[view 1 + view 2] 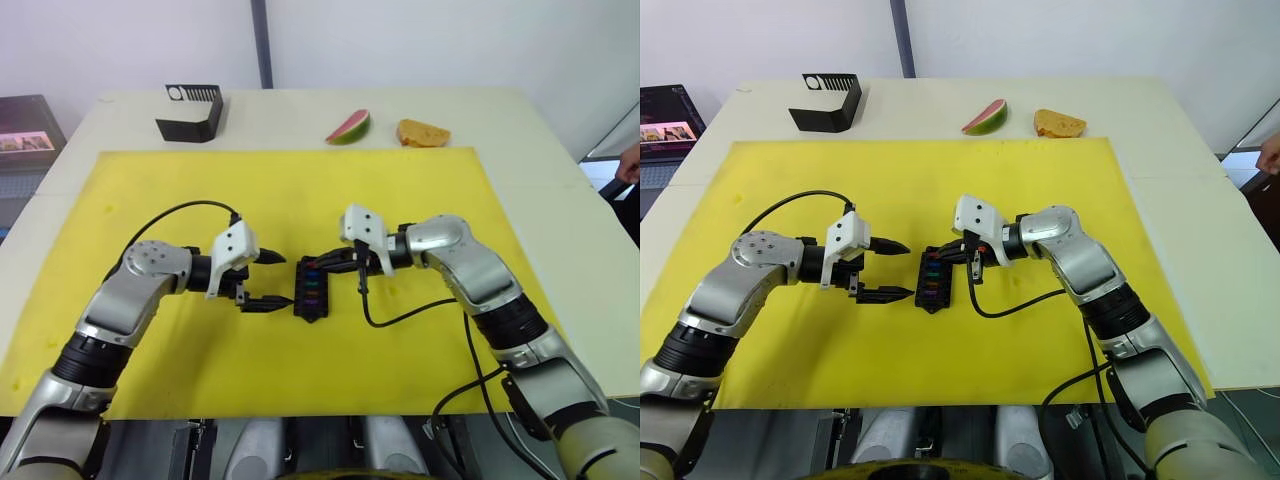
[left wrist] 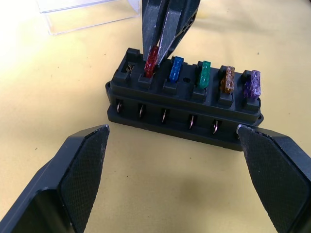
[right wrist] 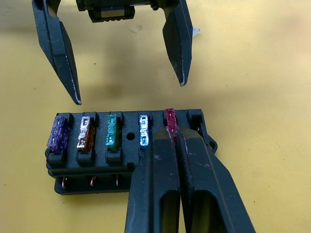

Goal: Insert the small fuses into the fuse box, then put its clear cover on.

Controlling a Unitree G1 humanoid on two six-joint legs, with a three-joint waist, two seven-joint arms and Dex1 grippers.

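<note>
Fuse box: the black fuse box [image 1: 312, 290] lies on the yellow mat [image 1: 300, 200] near the middle of the desk [image 1: 520, 130], between the two hands.
Fuses seated: purple [image 3: 58, 133], orange [image 3: 86, 134], green [image 3: 112, 131] and blue [image 3: 144, 130] fuses stand in one row of slots; the end slot [image 3: 195, 118] past the red one is empty.
Right hand: the right hand [image 3: 172, 141] is closed on the red fuse [image 3: 170, 119], pinching it between its fingertips with the fuse standing in its slot.
Left hand: the left hand [image 1: 268, 280] is spread wide, holding nothing, just left of the fuse box and not touching it.
Clear cover: the clear cover [image 2: 87, 14] lies on the mat near the fuse box, on its right side.
Far edge of desk: a black bracket [image 1: 192, 112] at far left, a watermelon slice [image 1: 348, 127] and a piece of bread [image 1: 422, 133] farther right, all well apart from the fuse box.
</note>
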